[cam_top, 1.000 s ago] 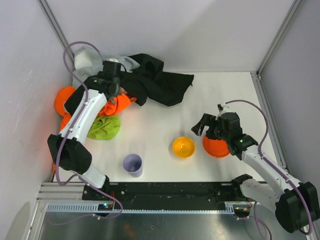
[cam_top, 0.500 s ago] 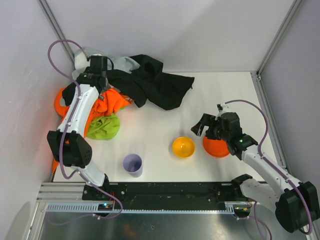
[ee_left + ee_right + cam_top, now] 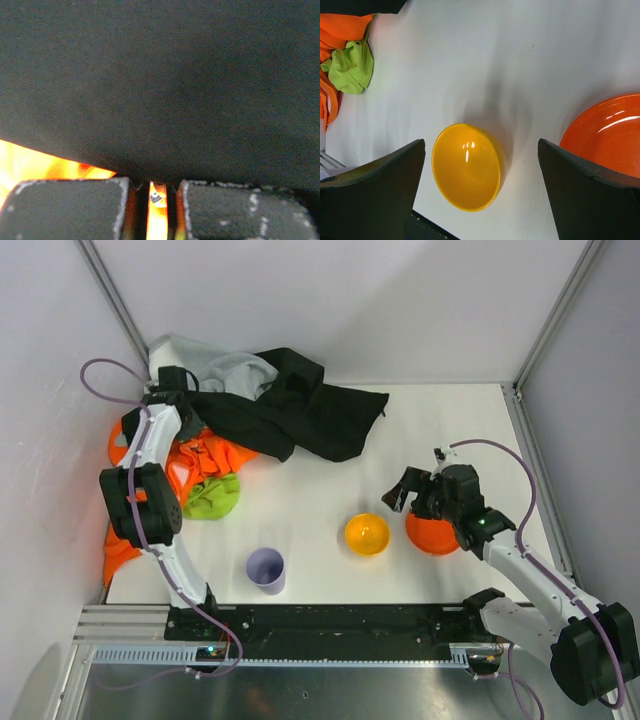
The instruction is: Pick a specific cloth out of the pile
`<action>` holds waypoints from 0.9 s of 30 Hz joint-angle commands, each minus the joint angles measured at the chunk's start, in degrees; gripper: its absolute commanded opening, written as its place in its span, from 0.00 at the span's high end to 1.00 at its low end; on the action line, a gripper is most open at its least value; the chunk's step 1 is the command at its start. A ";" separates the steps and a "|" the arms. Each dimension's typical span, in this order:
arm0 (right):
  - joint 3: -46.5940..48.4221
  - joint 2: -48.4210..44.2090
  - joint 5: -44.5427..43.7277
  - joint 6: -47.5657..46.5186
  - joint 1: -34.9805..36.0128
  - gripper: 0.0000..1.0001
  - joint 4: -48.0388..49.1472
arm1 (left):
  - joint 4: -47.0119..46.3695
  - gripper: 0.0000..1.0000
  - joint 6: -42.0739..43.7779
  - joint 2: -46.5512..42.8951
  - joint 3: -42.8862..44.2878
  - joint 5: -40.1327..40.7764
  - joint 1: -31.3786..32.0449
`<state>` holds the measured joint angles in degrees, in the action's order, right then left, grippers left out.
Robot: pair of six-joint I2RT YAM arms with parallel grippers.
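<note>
a: what sits nearest the arm bases?
b: a lilac cup (image 3: 265,569) at the table's (image 3: 320,465) 7 o'clock. past it are a yellow bowl (image 3: 367,534) at 5 and an orange bowl (image 3: 435,538) at 4. the right end effector (image 3: 402,494) hangs released, jaws wide, near both bowls.
a: and the lime-green cloth (image 3: 213,497)?
b: crumpled at 9 o'clock, touching the pile's (image 3: 250,405) 6 o'clock edge, against its orange garment (image 3: 205,455).
a: the left end effector (image 3: 172,390)?
b: farthest back, at 10 o'clock, clenched. the black garment (image 3: 310,415) lies over its tips. i cannot tell whether it pinches fabric.
</note>
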<state>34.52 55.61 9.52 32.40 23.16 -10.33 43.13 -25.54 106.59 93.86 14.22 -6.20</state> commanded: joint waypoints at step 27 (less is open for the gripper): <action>0.10 -6.33 -1.54 -1.05 0.50 0.01 -2.84 | -2.18 0.02 -0.82 -7.40 -8.48 -3.62 -3.38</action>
<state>34.52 50.98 8.78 32.08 23.18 -12.71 39.62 -26.94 106.87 88.77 13.10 -10.22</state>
